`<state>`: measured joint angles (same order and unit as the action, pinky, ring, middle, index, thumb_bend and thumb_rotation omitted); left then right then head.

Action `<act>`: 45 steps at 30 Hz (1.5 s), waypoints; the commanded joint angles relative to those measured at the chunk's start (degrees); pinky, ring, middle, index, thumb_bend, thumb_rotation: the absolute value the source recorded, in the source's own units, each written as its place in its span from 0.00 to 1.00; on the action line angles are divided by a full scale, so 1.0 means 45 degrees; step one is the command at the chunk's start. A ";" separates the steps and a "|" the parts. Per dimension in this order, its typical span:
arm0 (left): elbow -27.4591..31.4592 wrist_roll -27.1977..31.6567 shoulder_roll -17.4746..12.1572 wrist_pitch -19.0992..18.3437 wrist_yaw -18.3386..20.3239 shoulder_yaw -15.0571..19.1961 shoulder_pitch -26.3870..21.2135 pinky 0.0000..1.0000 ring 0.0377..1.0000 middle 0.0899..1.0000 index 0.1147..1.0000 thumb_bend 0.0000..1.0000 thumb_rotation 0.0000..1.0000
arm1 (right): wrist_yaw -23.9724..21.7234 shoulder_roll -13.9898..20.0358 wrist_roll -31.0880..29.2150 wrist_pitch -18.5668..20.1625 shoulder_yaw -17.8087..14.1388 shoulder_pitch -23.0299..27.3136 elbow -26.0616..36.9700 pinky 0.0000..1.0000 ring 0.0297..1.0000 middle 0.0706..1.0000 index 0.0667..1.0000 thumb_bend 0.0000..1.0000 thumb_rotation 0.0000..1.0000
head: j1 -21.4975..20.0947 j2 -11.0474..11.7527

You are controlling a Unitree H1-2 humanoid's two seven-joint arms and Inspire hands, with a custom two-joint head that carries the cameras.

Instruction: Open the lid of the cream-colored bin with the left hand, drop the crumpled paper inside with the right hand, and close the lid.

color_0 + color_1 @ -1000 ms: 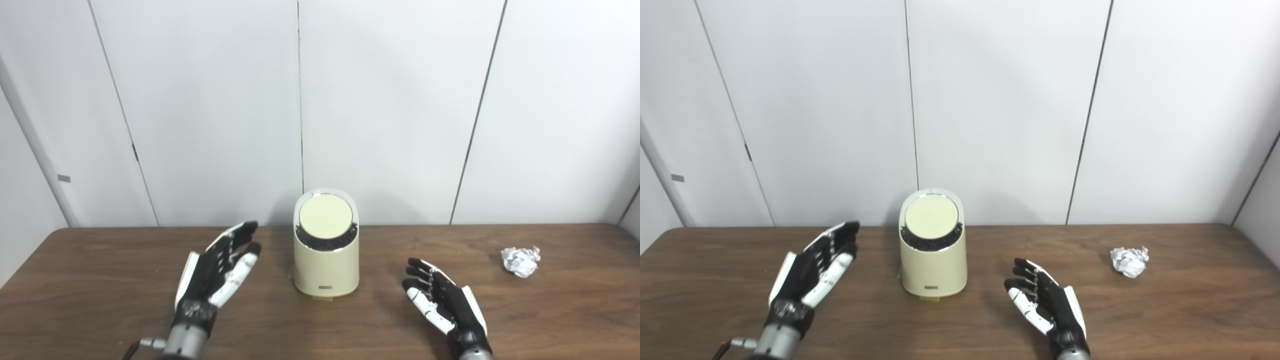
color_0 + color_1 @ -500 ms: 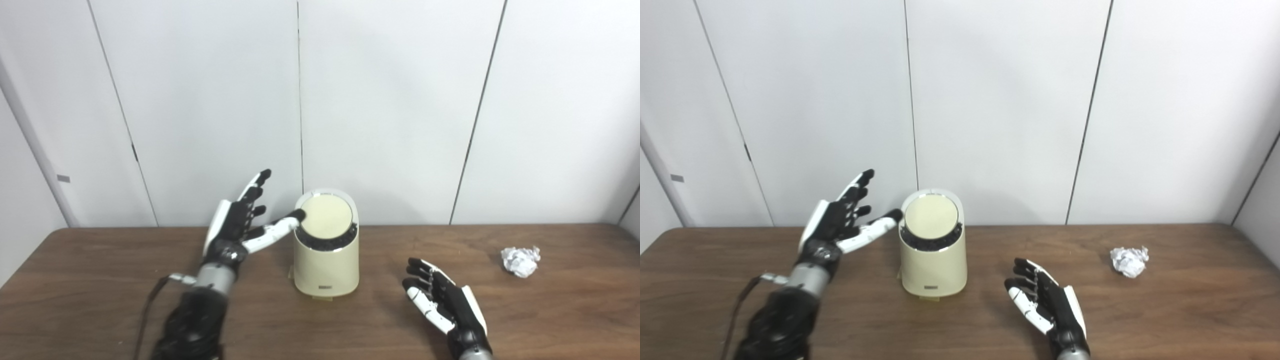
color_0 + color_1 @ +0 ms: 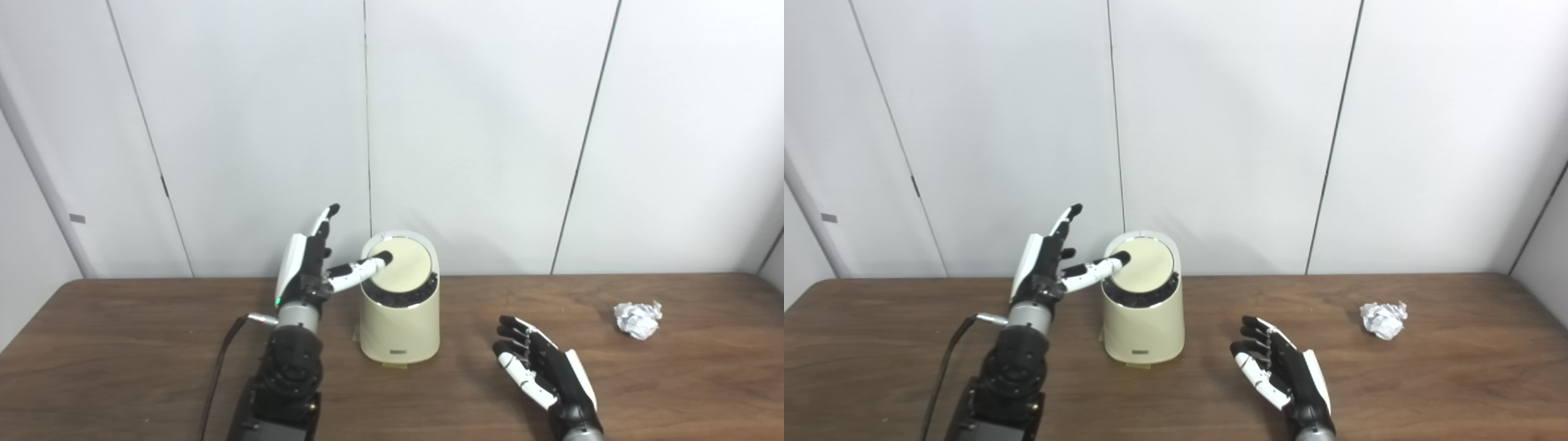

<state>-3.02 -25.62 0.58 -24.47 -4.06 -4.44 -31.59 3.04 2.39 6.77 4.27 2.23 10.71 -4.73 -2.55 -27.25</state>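
Left eye view: I have the left hand (image 3: 309, 269) raised just left of the bin (image 3: 399, 324), fingers spread and holding nothing, its thumb laid across onto the left part of the lid (image 3: 401, 264). I judge that is the way to press or tip the disc open while the other fingers stay clear above the rim. The lid sits closed and slanted toward me; a dark crescent shows along its lower edge, and I cannot tell whether that is a gap or trim, nor what the bin holds. The right hand (image 3: 545, 370) is held palm facing left over the table (image 3: 122, 367), right of the bin and nearer me, fingers loosely apart and empty, waiting for its turn.

Right eye view: the paper (image 3: 1383, 320) lies on the table well to the right of the bin, beyond the right hand and untouched. From here the thumb tip plainly overlaps the lid's left edge, though I cannot tell whether it bears down. The bin stands upright near the wall (image 3: 1225, 122).
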 commanded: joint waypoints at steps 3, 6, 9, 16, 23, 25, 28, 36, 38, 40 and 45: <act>-0.0532 -0.0516 -0.0089 0.1349 -0.1116 -0.0333 -0.0937 0.84 0.99 1.00 1.00 0.83 0.29 | -0.0063 -0.0053 0.0061 0.0170 0.0042 0.0212 0.0046 0.70 0.77 0.79 0.78 0.21 0.48 | -0.0009 -0.0036; -0.1019 -0.0600 -0.0049 0.1579 -0.1542 -0.0431 -0.1104 0.81 0.99 1.00 1.00 0.84 0.30 | -0.0064 -0.0052 0.0062 0.0133 0.0045 0.0216 0.0048 0.70 0.77 0.79 0.78 0.20 0.47 | -0.0014 -0.0042; -0.1333 -0.0662 -0.0015 0.1464 -0.1728 -0.0540 -0.1243 0.77 0.98 1.00 1.00 0.85 0.29 | -0.0010 -0.0129 0.0076 0.0338 0.0026 0.0185 0.0183 0.70 0.77 0.78 0.78 0.21 0.48 | -0.0031 -0.0034; -0.1611 -0.1144 -0.0105 0.1323 -0.1951 -0.0952 -0.1344 0.81 0.99 1.00 1.00 0.88 0.30 | 0.0135 -0.0130 0.0215 0.0225 0.0030 0.0218 0.0173 0.68 0.75 0.77 0.77 0.20 0.45 | -0.0089 -0.0070; -0.2062 -0.1524 -0.0384 0.1589 -0.2083 -0.1280 -0.1421 0.94 1.00 1.00 1.00 0.92 0.25 | 0.0202 -0.0219 0.0142 0.0352 0.0005 0.0241 0.0229 0.68 0.75 0.77 0.77 0.20 0.45 | -0.0103 -0.0090; -0.2206 -0.1730 -0.0543 0.1727 -0.2140 -0.1465 -0.1414 0.97 1.00 1.00 1.00 0.93 0.24 | 0.0166 -0.0224 0.0080 0.0328 0.0000 0.0233 0.0243 0.68 0.75 0.77 0.77 0.20 0.45 | -0.0108 -0.0094; -0.2484 -0.2800 -0.1089 0.1883 -0.2326 -0.2272 -0.1472 1.00 1.00 1.00 1.00 0.97 0.23 | 0.0129 -0.0208 0.0022 0.0316 -0.0011 0.0232 0.0228 0.69 0.76 0.77 0.77 0.20 0.45 | -0.0108 -0.0094; -0.2927 -0.6467 -0.2477 0.1806 -0.3070 -0.4558 -0.1711 1.00 1.00 1.00 1.00 1.00 0.18 | 0.0167 -0.0246 0.0022 0.0449 -0.0028 0.0255 0.0223 0.69 0.76 0.77 0.77 0.21 0.44 | -0.0072 -0.0093; -0.3000 -0.6963 -0.2592 0.1838 -0.3253 -0.4797 -0.1707 1.00 1.00 1.00 1.00 1.00 0.16 | 0.0175 -0.0227 0.0074 0.0397 -0.0006 0.0262 0.0188 0.68 0.75 0.77 0.77 0.21 0.43 | -0.0077 -0.0080; -0.3149 -0.7427 -0.2680 0.1850 -0.3430 -0.4989 -0.1732 1.00 1.00 1.00 1.00 1.00 0.15 | 0.0169 -0.0230 0.0054 0.0388 -0.0013 0.0262 0.0182 0.68 0.75 0.77 0.77 0.21 0.43 | -0.0076 -0.0102; -0.3892 -0.8757 -0.3012 0.1830 -0.3853 -0.5628 -0.1957 1.00 1.00 1.00 1.00 1.00 0.17 | 0.0189 -0.0296 -0.0016 0.0407 -0.0050 0.0252 0.0182 0.68 0.75 0.77 0.77 0.21 0.43 | -0.0087 -0.0100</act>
<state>-19.25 -62.68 -11.61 -16.08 -21.49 -29.43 -37.65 4.21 1.59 6.86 5.43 1.91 10.73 -4.32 -2.90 -27.69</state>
